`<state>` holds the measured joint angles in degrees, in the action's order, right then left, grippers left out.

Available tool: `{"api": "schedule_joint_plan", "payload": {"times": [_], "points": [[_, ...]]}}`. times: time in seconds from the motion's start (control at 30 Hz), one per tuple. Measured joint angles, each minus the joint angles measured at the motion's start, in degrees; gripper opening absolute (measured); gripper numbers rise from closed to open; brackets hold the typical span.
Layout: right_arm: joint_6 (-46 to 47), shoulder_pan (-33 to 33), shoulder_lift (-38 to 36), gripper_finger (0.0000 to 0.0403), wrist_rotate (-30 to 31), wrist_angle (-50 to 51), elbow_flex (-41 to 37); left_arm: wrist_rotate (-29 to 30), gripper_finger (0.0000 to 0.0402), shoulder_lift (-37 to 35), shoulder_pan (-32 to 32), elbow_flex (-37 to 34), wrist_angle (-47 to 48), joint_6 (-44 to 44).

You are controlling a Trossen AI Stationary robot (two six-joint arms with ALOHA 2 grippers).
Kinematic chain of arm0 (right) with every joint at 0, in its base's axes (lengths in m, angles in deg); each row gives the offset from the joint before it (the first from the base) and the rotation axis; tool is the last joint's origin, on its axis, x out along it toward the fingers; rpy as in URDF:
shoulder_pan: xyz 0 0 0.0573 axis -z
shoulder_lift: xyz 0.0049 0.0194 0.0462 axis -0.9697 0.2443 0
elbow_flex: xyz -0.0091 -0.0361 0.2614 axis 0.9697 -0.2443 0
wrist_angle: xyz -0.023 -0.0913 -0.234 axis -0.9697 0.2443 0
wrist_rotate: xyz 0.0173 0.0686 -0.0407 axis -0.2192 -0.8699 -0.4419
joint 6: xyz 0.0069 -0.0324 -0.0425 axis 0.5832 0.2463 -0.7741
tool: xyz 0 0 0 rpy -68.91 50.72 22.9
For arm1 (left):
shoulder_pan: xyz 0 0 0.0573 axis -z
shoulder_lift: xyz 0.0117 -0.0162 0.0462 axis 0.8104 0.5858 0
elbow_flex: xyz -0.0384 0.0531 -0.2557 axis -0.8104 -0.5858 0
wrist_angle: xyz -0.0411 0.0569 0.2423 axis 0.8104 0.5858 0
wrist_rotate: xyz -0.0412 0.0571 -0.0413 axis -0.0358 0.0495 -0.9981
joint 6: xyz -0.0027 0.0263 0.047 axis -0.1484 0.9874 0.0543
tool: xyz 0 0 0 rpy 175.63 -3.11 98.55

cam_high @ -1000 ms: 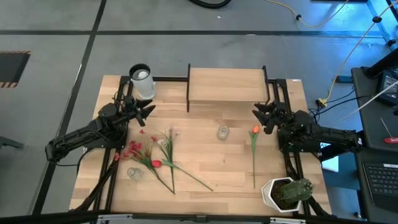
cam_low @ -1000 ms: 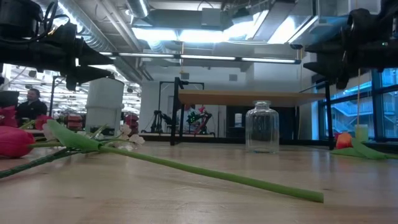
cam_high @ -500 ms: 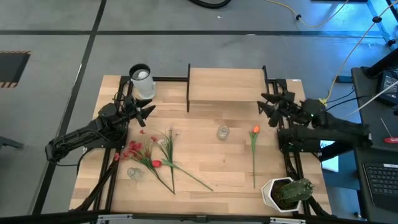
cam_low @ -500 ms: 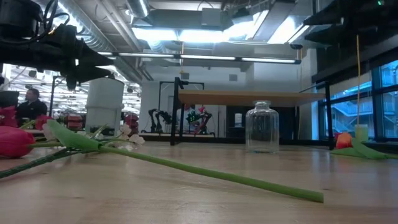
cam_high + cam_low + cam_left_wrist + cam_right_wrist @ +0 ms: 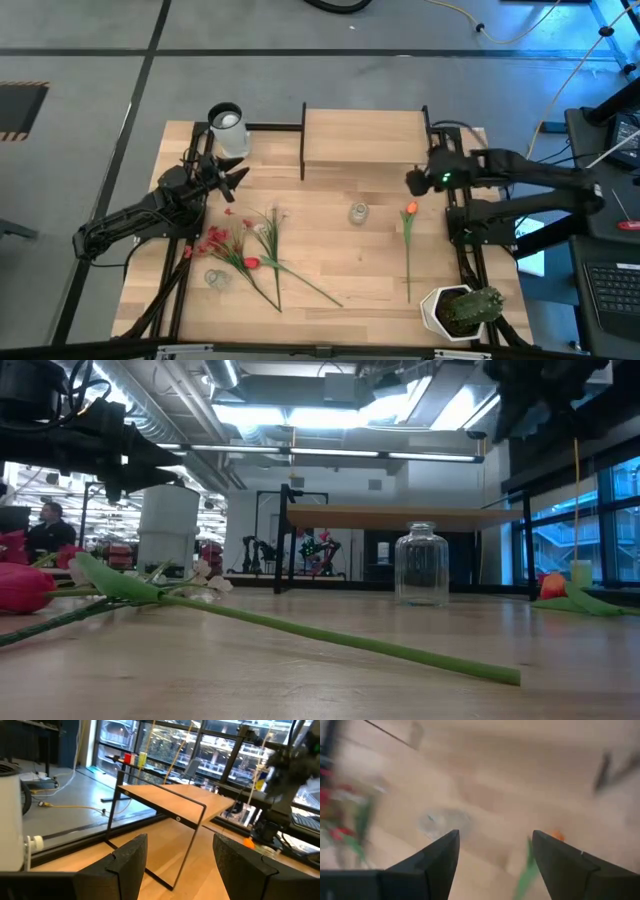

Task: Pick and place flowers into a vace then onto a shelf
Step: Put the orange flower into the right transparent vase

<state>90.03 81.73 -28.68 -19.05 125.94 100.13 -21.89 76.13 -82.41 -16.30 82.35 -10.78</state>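
Observation:
An orange tulip (image 5: 410, 210) lies flat on the table's right half, its green stem (image 5: 408, 265) running toward the near edge. More flowers (image 5: 240, 248), red and white, lie in a loose bunch on the left half. A clear glass vase (image 5: 358, 213) stands upright at mid-table, in front of the shelf (image 5: 362, 138) at the far edge. My right gripper (image 5: 415, 182) hangs open above the table, tipped downward, just beyond the tulip's head (image 5: 555, 836). My left gripper (image 5: 238, 178) stays open and level at the far left, holding nothing.
A white cylinder (image 5: 228, 130) stands at the far left corner. A cactus in a white pot (image 5: 462, 310) sits at the near right corner. A small glass (image 5: 215, 278) stands near the flower bunch. Bare tabletop lies between vase and tulip.
My right gripper has tipped from level to pointing steeply down, rolling as it went; it stays open. The flowers and vase have not moved.

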Motion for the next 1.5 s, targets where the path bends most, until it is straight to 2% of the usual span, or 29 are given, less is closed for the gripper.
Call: {"api": "schedule_joint_plan", "payload": {"times": [0.2, 0.5, 0.83, 0.93, 1.1, 1.3, 1.5], "points": [[7.5, -5.5, 8.4, 0.0251, -6.5, 4.4, -1.4, 1.2, 0.0219, 0.0, 0.0, 0.0, 0.0, 0.0], [21.7, -13.5, 17.5, 0.0251, -7.8, 4.4, -1.4, 1.2, 0.0219, 0.0, 0.0, 0.0, 0.0, 0.0], [26.7, -17.2, 26.0, 0.0251, -9.0, 4.0, -1.5, 1.2, 0.0219, 0.0, 0.0, 0.0, 0.0, 0.0], [27.1, -17.2, 26.5, 0.0251, -9.4, 2.0, -3.1, 1.2, 0.0219, 0.0, 0.0, 0.0, 0.0, 0.0], [27.2, -17.2, 24.8, 0.0244, -9.6, -7.1, -10.8, 1.2, 0.0219, 0.0, 0.0, 0.0, 0.1, 0.0], [27.3, -17.2, 24.7, 0.0206, -7.7, -15.5, -17.9, 1.2, 0.0219, 0.0, 0.0, 0.0, 0.1, 0.0], [27.3, -17.2, 24.6, 0.017, -6.5, -21.5, -21.9, 1.2, 0.0219, 0.0, 0.0, 0.0, 0.1, 0.0]]}}
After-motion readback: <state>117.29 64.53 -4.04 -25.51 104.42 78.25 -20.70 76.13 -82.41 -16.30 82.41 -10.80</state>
